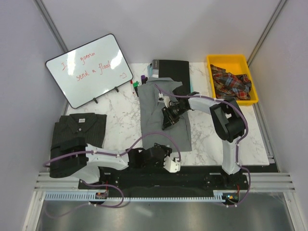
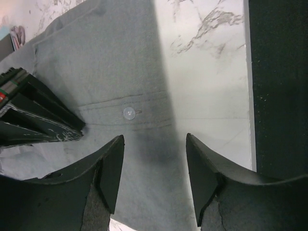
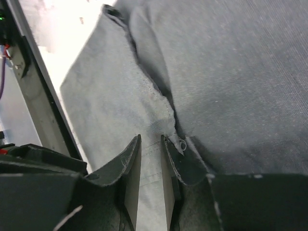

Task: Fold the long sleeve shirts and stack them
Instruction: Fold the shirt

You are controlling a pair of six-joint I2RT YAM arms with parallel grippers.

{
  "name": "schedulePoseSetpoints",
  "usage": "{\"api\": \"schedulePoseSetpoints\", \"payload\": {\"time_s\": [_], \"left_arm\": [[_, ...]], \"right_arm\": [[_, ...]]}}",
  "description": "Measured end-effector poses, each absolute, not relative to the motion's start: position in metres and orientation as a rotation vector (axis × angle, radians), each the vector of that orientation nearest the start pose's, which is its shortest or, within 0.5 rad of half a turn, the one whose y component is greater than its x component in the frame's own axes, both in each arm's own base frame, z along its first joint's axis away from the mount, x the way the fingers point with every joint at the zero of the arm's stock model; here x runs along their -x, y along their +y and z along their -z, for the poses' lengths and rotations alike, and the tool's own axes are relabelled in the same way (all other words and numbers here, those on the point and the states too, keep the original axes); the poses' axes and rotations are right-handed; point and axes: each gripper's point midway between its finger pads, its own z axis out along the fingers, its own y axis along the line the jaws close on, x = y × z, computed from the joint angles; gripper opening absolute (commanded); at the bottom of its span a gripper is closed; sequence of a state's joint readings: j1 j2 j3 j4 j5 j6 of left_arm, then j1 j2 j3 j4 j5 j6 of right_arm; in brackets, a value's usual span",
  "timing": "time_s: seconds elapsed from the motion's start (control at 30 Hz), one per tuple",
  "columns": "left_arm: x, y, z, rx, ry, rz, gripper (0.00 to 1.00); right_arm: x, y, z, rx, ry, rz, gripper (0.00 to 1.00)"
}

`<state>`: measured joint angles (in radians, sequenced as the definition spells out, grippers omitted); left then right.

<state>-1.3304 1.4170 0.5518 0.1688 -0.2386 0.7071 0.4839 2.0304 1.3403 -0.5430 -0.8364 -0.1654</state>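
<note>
We see the plain mid-grey collared cloth shirt (image 1: 150, 108) spread across the middle of the white marble bench (image 1: 120, 130). The folded dark charcoal pale-striped shirt (image 1: 82, 126) lies well to its left. The right gripper (image 3: 150, 142) sits over the grey shirt's middle, nearly clenched and, as far as we can tell, gripping nothing yet, while the left gripper (image 2: 154, 139) hangs released over that shirt's near edge, by a small white button (image 2: 129, 113).

1. Spread shirt (image 1: 150, 113): lies flat on the table (image 1: 120, 139), near its middle.
2. Folded shirt (image 1: 79, 129): lies left of the spread shirt, well apart, at the table's left edge.
3. Book (image 1: 171, 67): lies behind the spread shirt, touching its far edge.
4. Markers (image 1: 136, 86): lie just beside its far left corner.
5. Whiteboard (image 1: 91, 70): stands behind and left of it.
6. Bin (image 1: 227, 58): sits right of and behind it, with cloth (image 1: 233, 84) inside.
</note>
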Motion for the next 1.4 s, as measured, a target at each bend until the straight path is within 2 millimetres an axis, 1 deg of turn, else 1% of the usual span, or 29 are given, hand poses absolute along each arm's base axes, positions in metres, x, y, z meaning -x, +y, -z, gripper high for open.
{"api": "schedulePoseSetpoints", "payload": {"time_s": [0.1,0.2,0.27,0.37,0.4,0.5,0.6,0.7,0.73,0.8,0.83,0.9,0.93,0.97,1.03,1.1,1.13,1.17,1.2,1.23,1.27,1.3,1.4], "left_arm": [[-0.145,-0.324,-0.045,-1.859,1.252,0.043,0.59],[-0.143,-0.327,-0.04,-1.875,1.237,0.031,0.57],[-0.144,-0.326,-0.035,-1.887,1.234,0.007,0.53],[-0.148,-0.328,-0.031,-1.882,1.225,-0.032,0.39],[-0.149,-0.327,-0.03,-1.882,1.224,-0.04,0.25],[-0.15,-0.32,-0.026,-1.903,1.217,-0.065,0.02],[-0.146,-0.315,-0.033,-1.925,1.211,-0.053,0.02],[-0.134,-0.313,-0.049,-1.953,1.205,0.001,0.02],[-0.126,-0.314,-0.056,-1.962,1.202,0.033,0.02],[-0.106,-0.316,-0.069,-1.982,1.197,0.11,0.02],[-0.091,-0.317,-0.074,-2.003,1.198,0.159,0.02],[-0.071,-0.317,-0.078,-2.036,1.217,0.239,0.02],[-0.061,-0.316,-0.078,-2.058,1.236,0.28,0.02],[-0.055,-0.314,-0.078,-2.073,1.26,0.309,0.02],[-0.043,-0.307,-0.076,-2.109,1.326,0.366,0.02],[-0.036,-0.303,-0.077,-2.125,1.379,0.404,0.02],[-0.032,-0.302,-0.08,-2.13,1.404,0.427,0.02],[-0.027,-0.302,-0.083,-2.136,1.426,0.457,0.02],[-0.022,-0.303,-0.089,-2.139,1.447,0.492,0.02],[-0.018,-0.305,-0.094,-2.137,1.456,0.52,0.02],[-0.014,-0.307,-0.1,-2.133,1.466,0.548,0.02],[-0.011,-0.31,-0.106,-2.128,1.474,0.578,0.02],[-0.002,-0.315,-0.12,-2.114,1.495,0.652,0.02]], "right_arm": [[-0.286,0.291,-0.029,1.05,2.505,-1.244,0.3],[-0.287,0.291,-0.027,1.055,2.501,-1.242,0.3],[-0.287,0.291,-0.027,1.058,2.498,-1.242,0.3],[-0.285,0.291,-0.025,1.062,2.497,-1.242,0.3],[-0.284,0.29,-0.024,1.063,2.497,-1.247,0.3],[-0.281,0.29,-0.023,1.065,2.486,-1.263,0.31],[-0.27,0.29,-0.023,1.071,2.467,-1.282,0.32],[-0.246,0.288,-0.026,1.088,2.476,-1.292,0.36],[-0.237,0.288,-0.028,1.091,2.486,-1.3,0.37],[-0.225,0.289,-0.035,1.096,2.502,-1.314,0.43],[-0.222,0.291,-0.042,1.1,2.493,-1.32,0.45],[-0.224,0.292,-0.056,1.094,2.479,-1.318,0.48],[-0.23,0.292,-0.064,1.09,2.465,-1.312,0.49],[-0.24,0.292,-0.075,1.087,2.442,-1.303,0.53],[-0.272,0.291,-0.101,1.069,2.369,-1.259,0.57],[-0.306,0.283,-0.124,1.041,2.302,-1.2,0.61],[-0.325,0.276,-0.135,1.022,2.277,-1.161,0.64],[-0.344,0.269,-0.143,1.009,2.25,-1.116,0.64],[-0.366,0.261,-0.149,1.0,2.225,-1.056,0.64],[-0.379,0.255,-0.148,0.991,2.221,-1.017,0.65],[-0.392,0.248,-0.144,0.984,2.226,-0.976,0.64],[-0.4,0.242,-0.136,0.981,2.242,-0.947,0.64],[-0.41,0.234,-0.103,0.995,2.318,-0.904,0.61]]}}
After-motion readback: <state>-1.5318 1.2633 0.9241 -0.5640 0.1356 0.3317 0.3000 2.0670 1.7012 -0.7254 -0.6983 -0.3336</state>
